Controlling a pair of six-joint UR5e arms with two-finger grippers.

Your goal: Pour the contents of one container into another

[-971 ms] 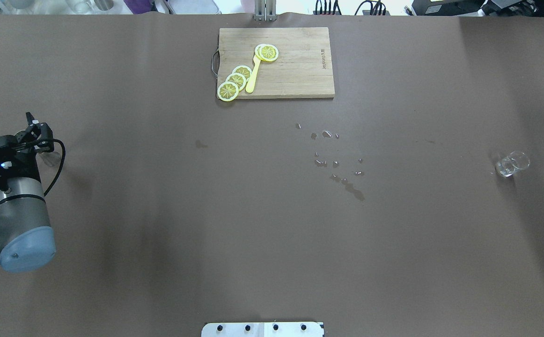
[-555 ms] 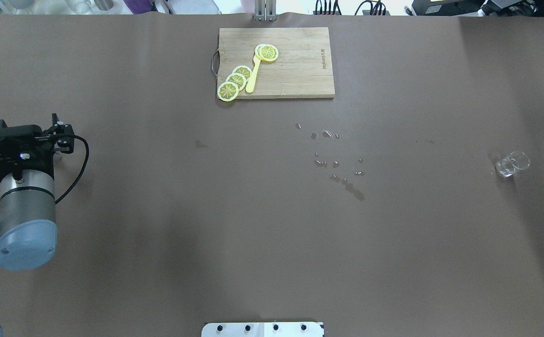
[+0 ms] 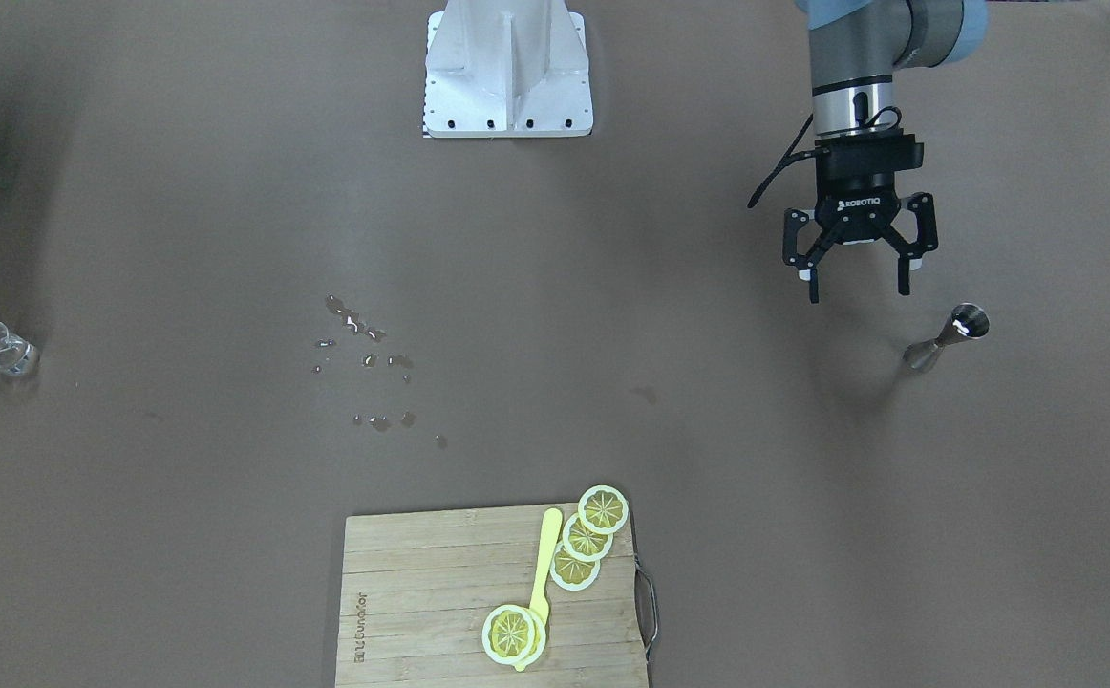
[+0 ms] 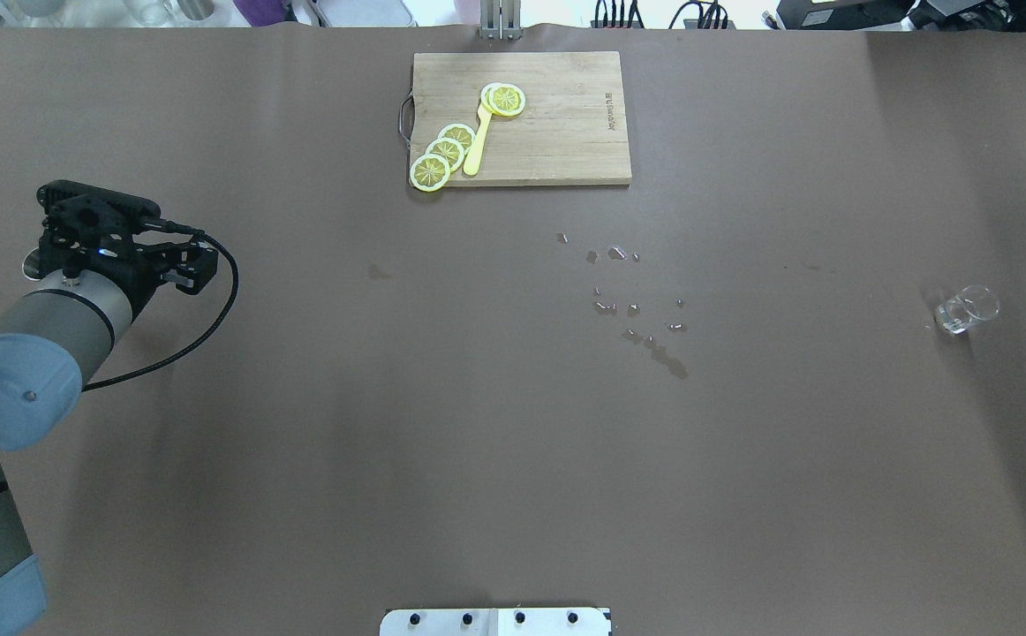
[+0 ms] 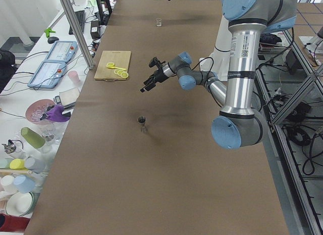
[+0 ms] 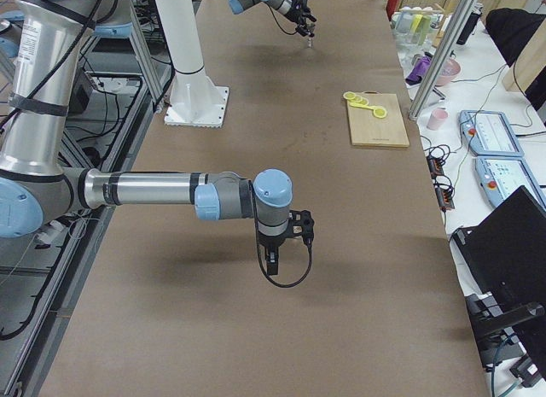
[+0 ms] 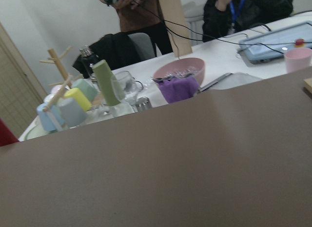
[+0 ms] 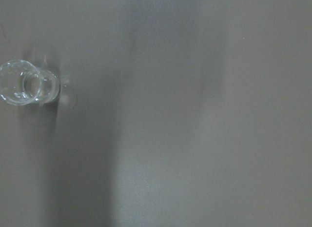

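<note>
Hovering over the brown table, the left claw hangs with its fingers spread wide and nothing between them. The cutting board with its lemon slices lies well ahead of that claw and off toward the robot's right. It plays no part in the pour.

The steel jigger stands upright on the table, long axis vertical. It is near the left claw, a little farther from the robot's base and to the claw's outer, left side. The left arm is plainly the nearer one, so reaching the jigger probably means shifting outward and forward, then closing across its narrow waist.

The right claw shows in the side views, and it is spread wide. The small clear glass stands upright near that claw, well apart from the jigger. Scattered droplets lie between the two.
</note>
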